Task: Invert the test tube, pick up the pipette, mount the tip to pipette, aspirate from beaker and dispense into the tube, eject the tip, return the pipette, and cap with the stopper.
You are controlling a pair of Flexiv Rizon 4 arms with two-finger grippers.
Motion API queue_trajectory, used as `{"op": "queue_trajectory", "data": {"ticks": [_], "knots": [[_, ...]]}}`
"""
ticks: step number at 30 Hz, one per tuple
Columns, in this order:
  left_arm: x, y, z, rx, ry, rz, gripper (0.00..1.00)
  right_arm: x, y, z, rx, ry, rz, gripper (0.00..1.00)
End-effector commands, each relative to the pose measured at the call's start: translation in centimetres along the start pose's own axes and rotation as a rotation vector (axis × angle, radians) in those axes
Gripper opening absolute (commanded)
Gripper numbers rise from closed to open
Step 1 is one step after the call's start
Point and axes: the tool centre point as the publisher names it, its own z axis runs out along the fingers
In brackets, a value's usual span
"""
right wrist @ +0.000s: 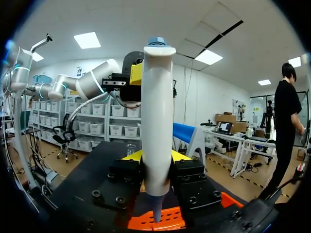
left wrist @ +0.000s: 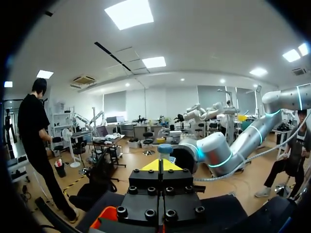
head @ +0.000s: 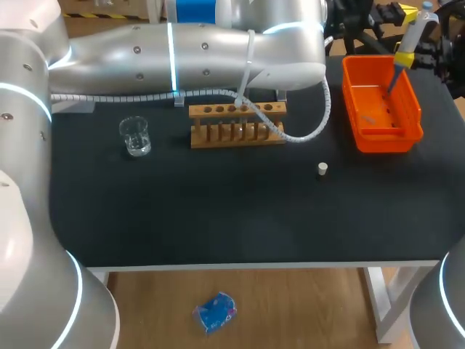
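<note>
One black tabletop (head: 218, 218): beaker (head: 135, 136), rack (head: 237, 123), stopper (head: 322, 169), orange bin (head: 385, 142).

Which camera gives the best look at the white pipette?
The right wrist view: the pipette fills it, clamped in the right gripper. The head view shows it small above the orange bin; the left wrist view seemingly shows only its blue top.

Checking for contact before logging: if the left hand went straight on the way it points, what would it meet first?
Most likely the pipette's blue top, which sits just ahead of the left hand; the gap between them is hard to judge.
</note>
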Motion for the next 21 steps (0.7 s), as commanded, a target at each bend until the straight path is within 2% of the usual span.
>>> {"op": "queue_trajectory", "data": {"ticks": [1,7,14,21], "knots": [[0.3,-1.1,-0.1,-0.010,-0.003,0.010,0.00,-0.1,0.4,0.0,0.003,0.002,0.001,0.00],[0.4,-2.5,0.0,-0.008,0.006,0.030,0.00,-0.1,0.4,0.0,0.003,0.002,0.001,0.00],[0.4,-3.1,-0.4,-0.008,0.003,0.046,0.00,-0.1,0.4,0.0,0.003,0.002,0.001,0.00],[-0.3,-2.7,-3.4,0.019,-0.015,0.030,0.00,-0.1,0.4,0.0,0.003,0.002,0.001,0.00]]}}
